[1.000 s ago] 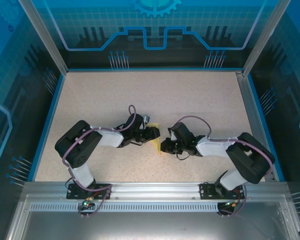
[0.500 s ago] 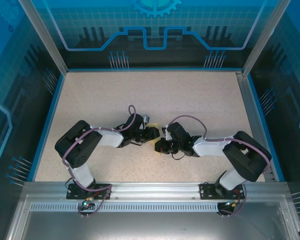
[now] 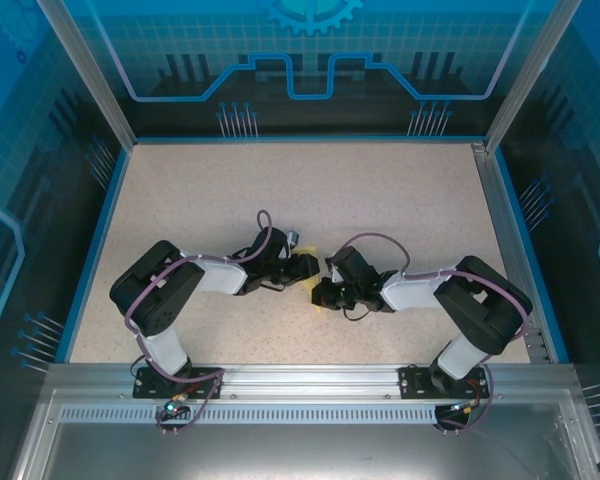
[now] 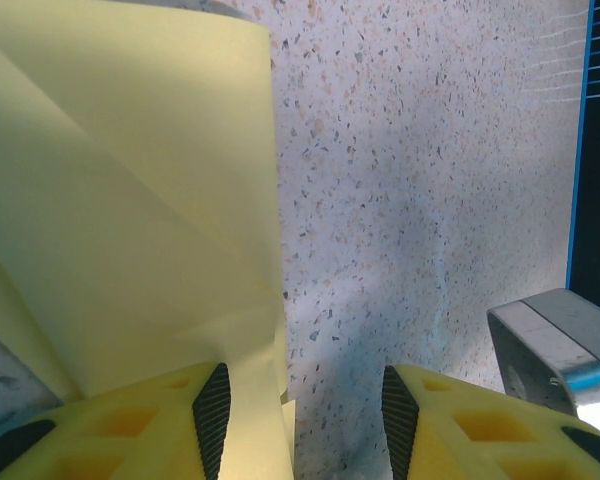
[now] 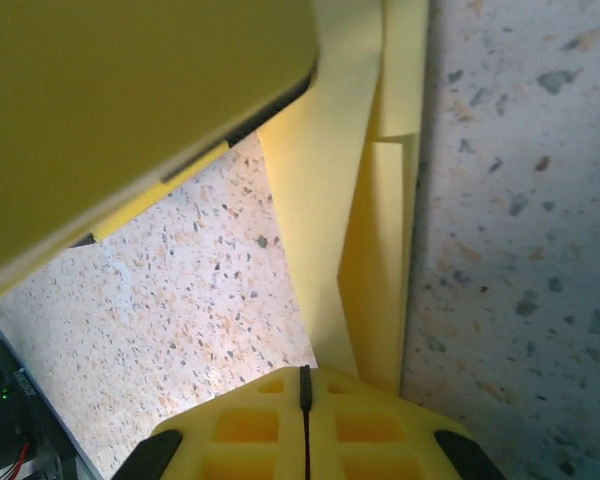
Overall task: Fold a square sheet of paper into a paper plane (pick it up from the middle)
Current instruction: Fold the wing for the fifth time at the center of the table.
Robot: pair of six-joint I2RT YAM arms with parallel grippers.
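right claw shifted left, nearer left claw

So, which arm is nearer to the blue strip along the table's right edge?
Right. The right arm bends close beside the blue strip; the left arm is far across the table.
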